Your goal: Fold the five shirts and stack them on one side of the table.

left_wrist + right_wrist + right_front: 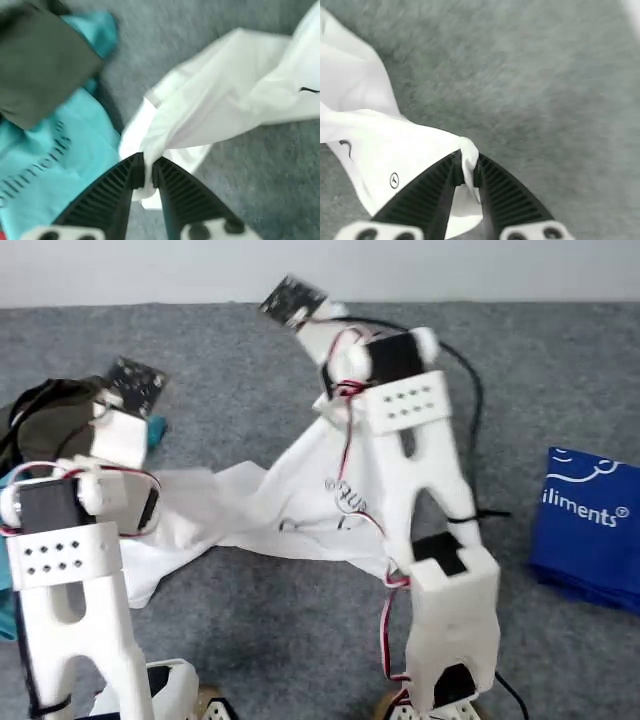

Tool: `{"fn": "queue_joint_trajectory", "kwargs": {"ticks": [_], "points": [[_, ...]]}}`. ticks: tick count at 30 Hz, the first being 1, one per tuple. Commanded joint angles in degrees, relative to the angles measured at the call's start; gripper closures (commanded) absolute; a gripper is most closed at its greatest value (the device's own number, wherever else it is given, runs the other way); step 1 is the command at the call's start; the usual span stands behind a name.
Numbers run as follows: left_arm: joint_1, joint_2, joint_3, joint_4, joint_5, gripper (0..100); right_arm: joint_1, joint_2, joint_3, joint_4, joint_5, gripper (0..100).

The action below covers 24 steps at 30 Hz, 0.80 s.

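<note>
Left gripper: jaws almost closed, pinching bunched edge of white shirt. Right gripper: same, clamped on another edge of it. Shirt crumpled mid-table on grey cloth, strung between both arms (print facing up). Teal shirt and dark shirt heaped beside left arm, dark on top. Blue shirt at table's right edge, well apart.
</note>
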Motion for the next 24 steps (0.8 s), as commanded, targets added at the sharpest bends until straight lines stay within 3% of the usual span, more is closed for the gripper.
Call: {"fn": "queue_joint_trajectory", "kwargs": {"ticks": [1, 12, 24], "points": [[-0.18, -1.67, -11.30, -1.76, 0.88, 99, 3.30, -10.77, -0.70, 2.33, 1.67, 98.8], [-0.18, -1.93, -27.38, -21.63, 0.79, 99, 6.55, -32.57, -0.97, 1.98, 7.74, 98.8], [-0.18, -1.93, -51.74, -22.59, 0.53, 99, 15.96, -50.24, -1.05, -7.08, 17.67, 98.8]]}}
